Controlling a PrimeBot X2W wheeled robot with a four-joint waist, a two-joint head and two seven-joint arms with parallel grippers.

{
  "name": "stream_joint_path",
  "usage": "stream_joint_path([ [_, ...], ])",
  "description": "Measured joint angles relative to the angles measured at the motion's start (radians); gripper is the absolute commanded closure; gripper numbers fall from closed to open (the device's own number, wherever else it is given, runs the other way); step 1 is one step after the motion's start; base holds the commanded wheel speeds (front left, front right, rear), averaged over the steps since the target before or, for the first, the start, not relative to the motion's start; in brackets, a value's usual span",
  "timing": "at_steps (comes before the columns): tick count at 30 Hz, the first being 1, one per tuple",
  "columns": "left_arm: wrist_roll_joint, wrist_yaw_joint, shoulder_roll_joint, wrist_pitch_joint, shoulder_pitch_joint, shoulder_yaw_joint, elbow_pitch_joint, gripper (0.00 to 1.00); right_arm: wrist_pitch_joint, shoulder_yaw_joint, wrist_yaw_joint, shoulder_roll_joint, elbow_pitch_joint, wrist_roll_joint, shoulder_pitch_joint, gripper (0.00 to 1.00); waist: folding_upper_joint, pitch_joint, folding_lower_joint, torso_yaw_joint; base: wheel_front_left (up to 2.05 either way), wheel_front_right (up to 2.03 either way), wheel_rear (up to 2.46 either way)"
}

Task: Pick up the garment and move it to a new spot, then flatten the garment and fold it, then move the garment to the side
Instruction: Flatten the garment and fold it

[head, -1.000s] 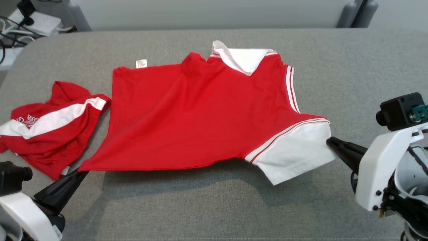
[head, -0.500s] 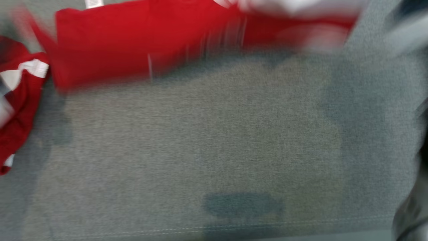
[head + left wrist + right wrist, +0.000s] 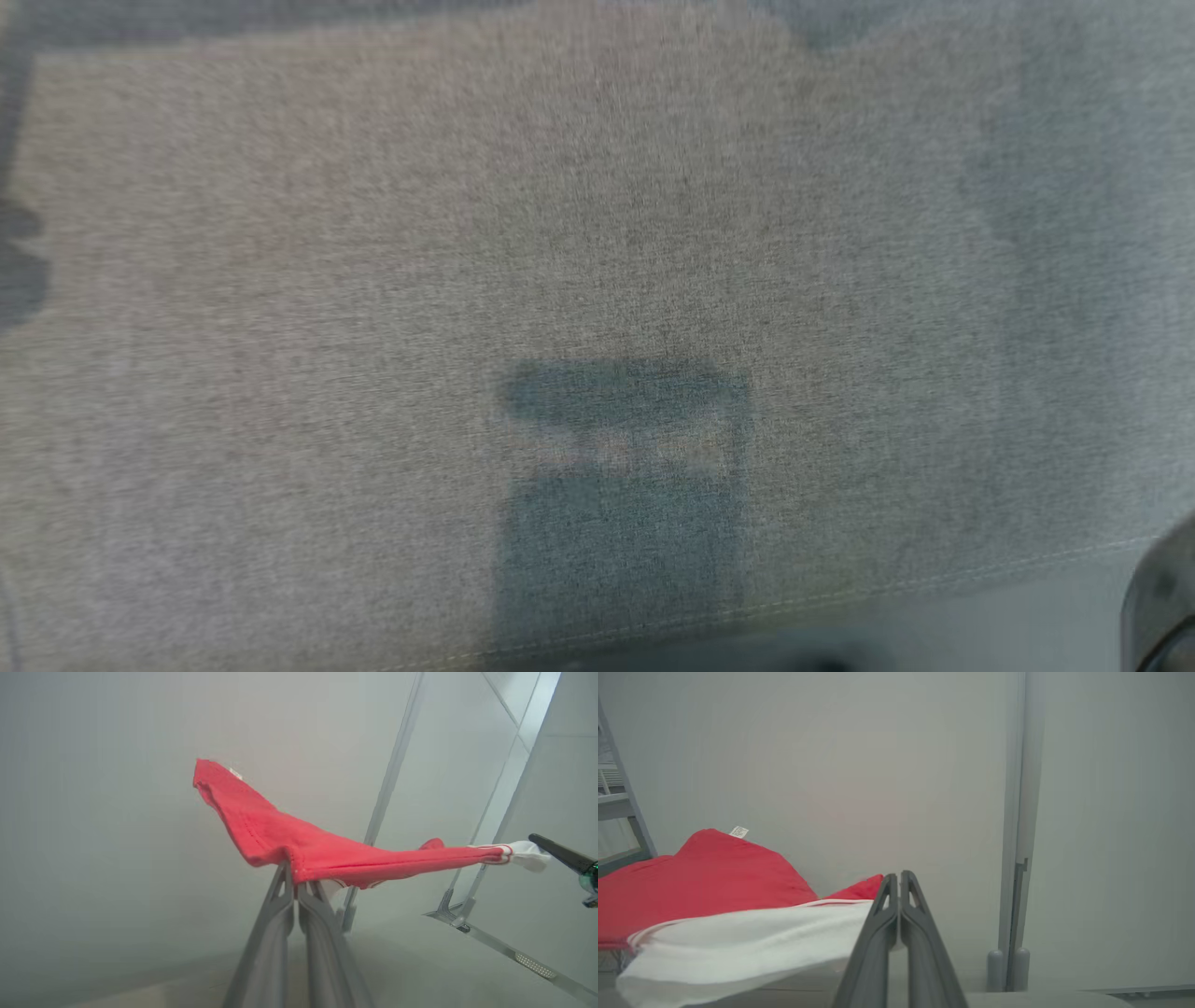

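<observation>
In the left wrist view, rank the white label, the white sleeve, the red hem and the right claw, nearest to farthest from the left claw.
From the left claw:
1. red hem, pinched at its tips.
2. white label, up-left at the hem's far corner.
3. white sleeve, far right.
4. right claw, just beyond the sleeve, gripping it.

The red knit garment is plain red. Its white sleeve is edged with thin red-and-white stripes, and a small white label sits at its hem. The woven fabric tabletop is flecked grey.
</observation>
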Motion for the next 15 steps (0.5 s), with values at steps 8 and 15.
stream_joint_path([
  [8, 0.183, 0.000, -0.166, 0.002, 0.406, 0.171, -0.012, 1.00, -0.375, 0.173, -0.001, 0.014, -0.053, 0.143, 0.528, 1.00, 0.0000, 0.149, 0.0000, -0.017, 0.00, 0.00, 0.00],
  [15, 0.260, 0.000, -0.238, 0.000, 0.518, 0.251, -0.032, 1.00, -0.484, 0.197, -0.001, 0.019, -0.102, 0.140, 0.670, 1.00, 0.0000, 0.115, 0.0000, -0.014, 0.00, 0.00, 0.00],
])
